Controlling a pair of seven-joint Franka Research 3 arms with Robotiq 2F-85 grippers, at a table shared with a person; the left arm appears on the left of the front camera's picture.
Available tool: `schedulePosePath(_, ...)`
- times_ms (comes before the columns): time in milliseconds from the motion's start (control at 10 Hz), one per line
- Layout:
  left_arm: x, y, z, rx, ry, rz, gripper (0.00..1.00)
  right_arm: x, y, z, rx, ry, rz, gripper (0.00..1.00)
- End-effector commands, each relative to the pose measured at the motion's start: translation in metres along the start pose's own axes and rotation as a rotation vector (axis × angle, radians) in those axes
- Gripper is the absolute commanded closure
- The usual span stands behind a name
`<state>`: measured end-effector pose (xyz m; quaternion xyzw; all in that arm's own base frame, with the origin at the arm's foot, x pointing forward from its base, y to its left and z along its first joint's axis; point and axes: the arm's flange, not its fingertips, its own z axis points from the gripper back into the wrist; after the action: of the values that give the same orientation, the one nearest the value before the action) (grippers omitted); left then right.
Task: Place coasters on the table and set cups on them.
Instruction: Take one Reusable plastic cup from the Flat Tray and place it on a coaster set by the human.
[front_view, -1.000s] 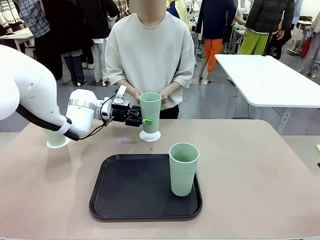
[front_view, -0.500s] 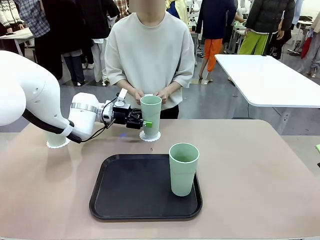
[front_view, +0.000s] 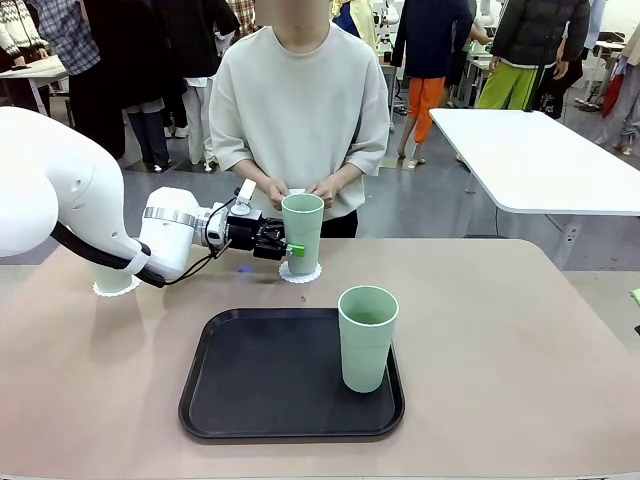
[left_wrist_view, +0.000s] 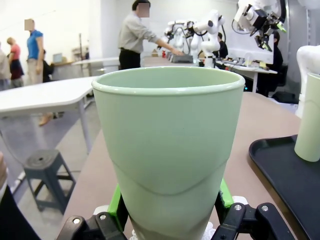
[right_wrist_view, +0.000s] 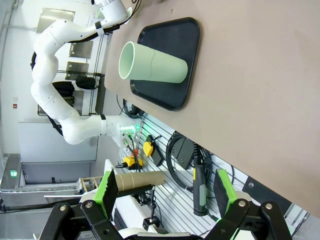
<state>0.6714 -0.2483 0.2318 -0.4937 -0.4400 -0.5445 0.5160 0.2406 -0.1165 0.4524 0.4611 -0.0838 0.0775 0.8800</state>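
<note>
My left gripper (front_view: 290, 246) pinches a cup (front_view: 302, 230) by its side, its base on or just above a coaster (front_view: 300, 272) beyond the tray (front_view: 240, 400); I cannot tell if it touches. Left of the tray, another cup (front_view: 108, 276) stands on a second coaster (front_view: 116, 291). The last cup (front_view: 367, 338) waits on the tray, and I judge its coaster is yet to be laid. My right gripper (right_wrist_view: 167, 192) is spread, empty.
</note>
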Motion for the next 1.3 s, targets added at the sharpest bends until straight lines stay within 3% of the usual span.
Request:
schedulePosePath(0, 0.0022, 0.0099, -0.0046, -0.01, 0.029, 0.014, 0.16, 0.0007, -0.0016, -0.0018, 0.021, -0.009, 0.014, 0.0)
schedulePosePath(1000, -0.0015, 0.0085, -0.0038, 0.007, 0.035, 0.08, 0.16, 0.0007, -0.0016, -0.0018, 0.021, -0.009, 0.014, 0.0)
schedulePosePath(1100, -0.002, 0.0081, -0.0042, 0.008, 0.031, 0.086, 0.0, 0.0007, -0.0016, -0.0018, 0.021, -0.009, 0.014, 0.0)
schedulePosePath(1200, -0.0018, 0.0095, -0.0039, 0.005, 0.034, 0.089, 0.0, 0.0007, -0.0016, -0.0018, 0.021, -0.009, 0.014, 0.0)
